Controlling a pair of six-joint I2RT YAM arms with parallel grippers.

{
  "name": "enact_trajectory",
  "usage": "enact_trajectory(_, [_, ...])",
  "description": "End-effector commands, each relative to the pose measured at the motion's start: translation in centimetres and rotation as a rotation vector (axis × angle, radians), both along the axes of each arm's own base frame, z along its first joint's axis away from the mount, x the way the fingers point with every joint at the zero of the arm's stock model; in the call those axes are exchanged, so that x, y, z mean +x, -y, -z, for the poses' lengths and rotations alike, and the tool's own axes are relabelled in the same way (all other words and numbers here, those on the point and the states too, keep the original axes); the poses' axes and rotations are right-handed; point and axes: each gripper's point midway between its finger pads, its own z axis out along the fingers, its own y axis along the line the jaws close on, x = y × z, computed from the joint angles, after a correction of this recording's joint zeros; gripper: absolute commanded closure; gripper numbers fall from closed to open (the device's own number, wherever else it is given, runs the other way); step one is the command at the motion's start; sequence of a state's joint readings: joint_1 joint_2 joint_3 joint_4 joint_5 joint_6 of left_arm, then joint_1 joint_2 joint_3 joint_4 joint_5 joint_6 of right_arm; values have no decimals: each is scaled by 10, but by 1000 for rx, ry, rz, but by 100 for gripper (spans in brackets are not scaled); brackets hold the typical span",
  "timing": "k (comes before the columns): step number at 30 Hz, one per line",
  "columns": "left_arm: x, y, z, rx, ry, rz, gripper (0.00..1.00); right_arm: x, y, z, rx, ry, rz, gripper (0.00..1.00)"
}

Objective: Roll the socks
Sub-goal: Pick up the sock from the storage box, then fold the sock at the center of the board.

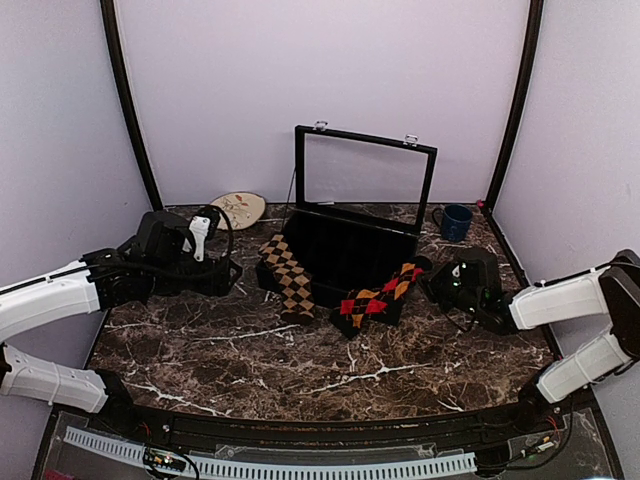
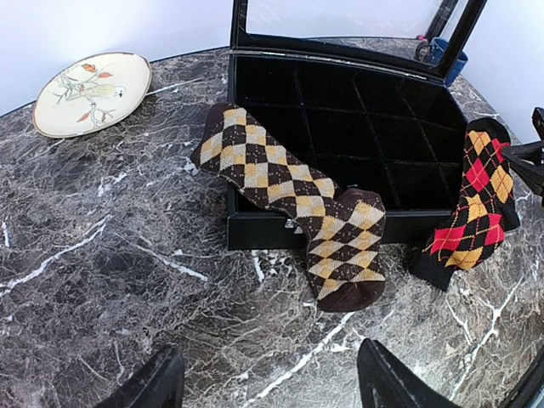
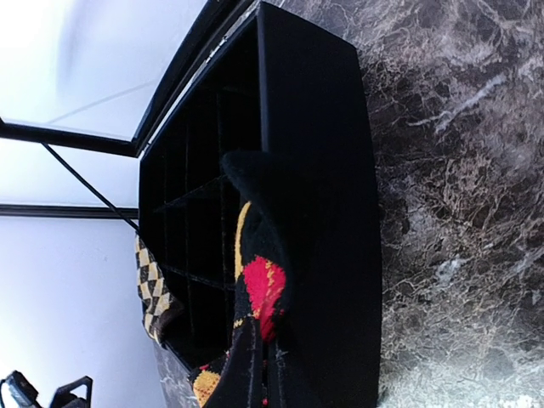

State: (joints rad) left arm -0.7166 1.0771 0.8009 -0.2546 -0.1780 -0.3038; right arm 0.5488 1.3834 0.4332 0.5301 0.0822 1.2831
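Pinches the upper end of the red sock (image 2: 476,208) with right gripper (image 3: 259,374) pressed together, right of frame by the case (image 2: 255,231) corner. Holds left gripper (image 2: 272,378) spread wide, left of frame above the table (image 2: 102,255). At centre, tan sock (image 2: 293,200) draped over the case's front wall, toe down on marble.

1. The tabletop (image 1: 250,370) is dark brown marble-look stone with white veins, smooth with a bit of sheen.
2. The tan-brown sock (image 2: 297,204) and red-orange sock (image 2: 476,212) are both soft knit cloth, totally matt.
3. The case (image 2: 263,231) is matt black, and its cells look felt-lined. Its lid (image 1: 365,172) is clear glass in a glossy black frame.
4. The plate (image 2: 92,92) looks like shiny glazed ceramic, and the mug (image 1: 456,222) is glossy blue.
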Motion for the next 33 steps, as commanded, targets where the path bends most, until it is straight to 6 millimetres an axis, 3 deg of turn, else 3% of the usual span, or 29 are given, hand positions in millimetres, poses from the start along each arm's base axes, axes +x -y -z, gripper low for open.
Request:
enact_trajectory(1, [-3,-4,-8,-36,34,-22,27,5,-6,-27,-68,57,-41,100])
enact_trajectory(7, [-5,-17,-16,-69,57,-82,27,6,-34,-69,-193,137,-127,100])
enact_trajectory(13, [-8,-35,-24,-109,74,-178,27,-10,-89,-99,-277,200,-269,100])
enact_trajectory(20, [-15,-64,-32,-121,96,-306,27,-38,-168,-125,-331,265,-448,100])
enact_trajectory(25, [-23,-90,-43,-137,125,-408,27,-63,-231,-166,-319,346,-563,100])
enact_trajectory(27, [-27,-100,-48,-145,140,-440,27,-74,-261,-161,-332,345,-625,100])
enact_trajectory(33, [-41,-139,-62,-147,177,-601,27,-111,-334,-175,-285,369,-773,100])
